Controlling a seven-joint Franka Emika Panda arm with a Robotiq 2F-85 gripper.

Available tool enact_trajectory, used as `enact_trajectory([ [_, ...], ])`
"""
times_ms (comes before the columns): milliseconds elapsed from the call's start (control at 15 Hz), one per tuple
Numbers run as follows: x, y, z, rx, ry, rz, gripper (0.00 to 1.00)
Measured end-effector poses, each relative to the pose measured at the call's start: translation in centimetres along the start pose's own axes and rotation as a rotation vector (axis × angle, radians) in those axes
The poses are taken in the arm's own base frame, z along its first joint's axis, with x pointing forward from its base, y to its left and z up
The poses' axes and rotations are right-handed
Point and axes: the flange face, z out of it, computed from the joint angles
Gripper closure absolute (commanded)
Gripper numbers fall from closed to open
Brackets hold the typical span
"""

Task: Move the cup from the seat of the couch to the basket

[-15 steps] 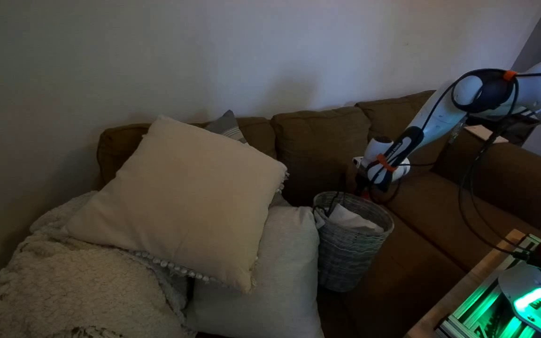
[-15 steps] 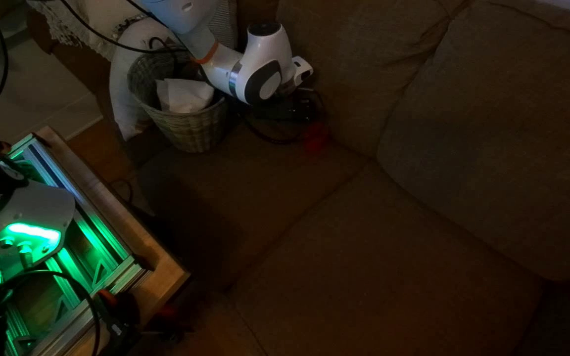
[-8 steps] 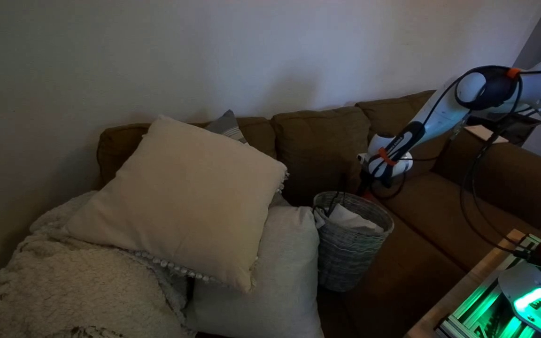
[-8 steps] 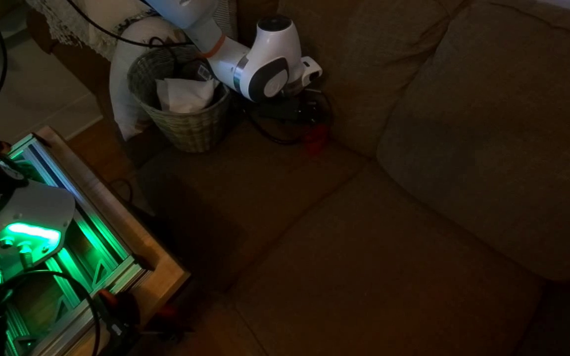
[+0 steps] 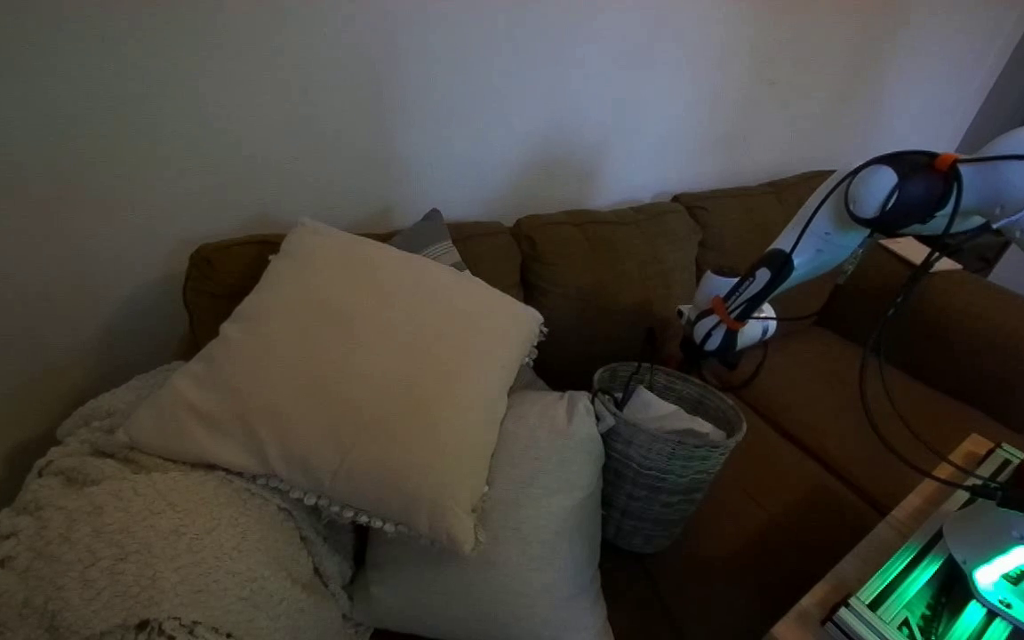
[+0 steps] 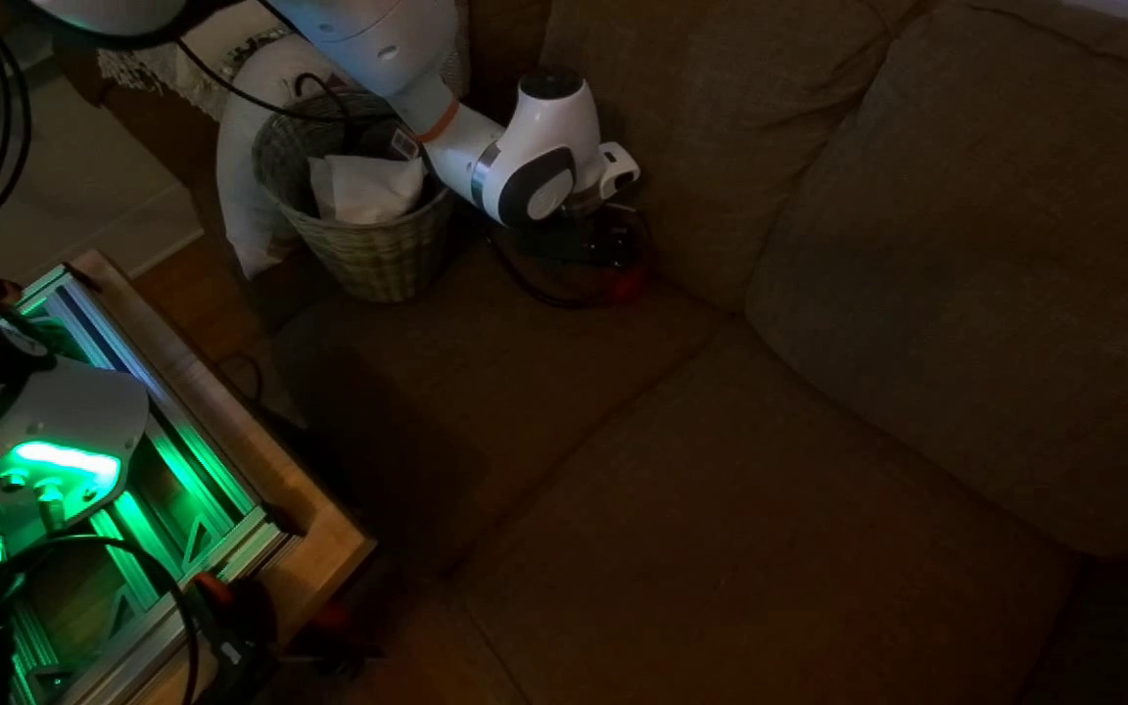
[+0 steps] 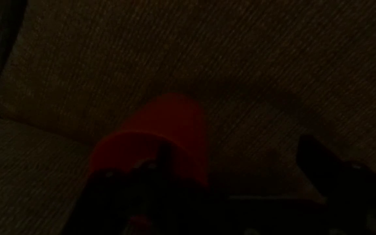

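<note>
End effector [image 7: 234, 145] is sinking lower, jaws spread, one overlapping the red cup [image 7: 178, 114]; a wall pinch seems to be shaping up! Cup's sitting ungrasped on the couch [image 6: 721, 509] seat, basket [image 6: 383, 257] waiting toward its nine o'clock in an exterior view.

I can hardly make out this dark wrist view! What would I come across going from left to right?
Cushion gap → red cup → finger at the right. The other finger overlaps the cup in this view, so I left it out of the order.
</note>
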Motion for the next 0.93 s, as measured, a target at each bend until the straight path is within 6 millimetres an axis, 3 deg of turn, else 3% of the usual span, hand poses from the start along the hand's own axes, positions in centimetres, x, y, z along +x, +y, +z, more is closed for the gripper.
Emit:
enact_trajectory([
  [267, -0.3, 0.0, 2.8, 0.006, -0.005, 0.031, 0.68],
  [533, 0.3, 0.9, 2.8, -0.018, 0.005, 0.055, 0.97],
  [933, 1.1, 1.4, 1.7, -0.048, -0.046, 0.075, 0.99],
])
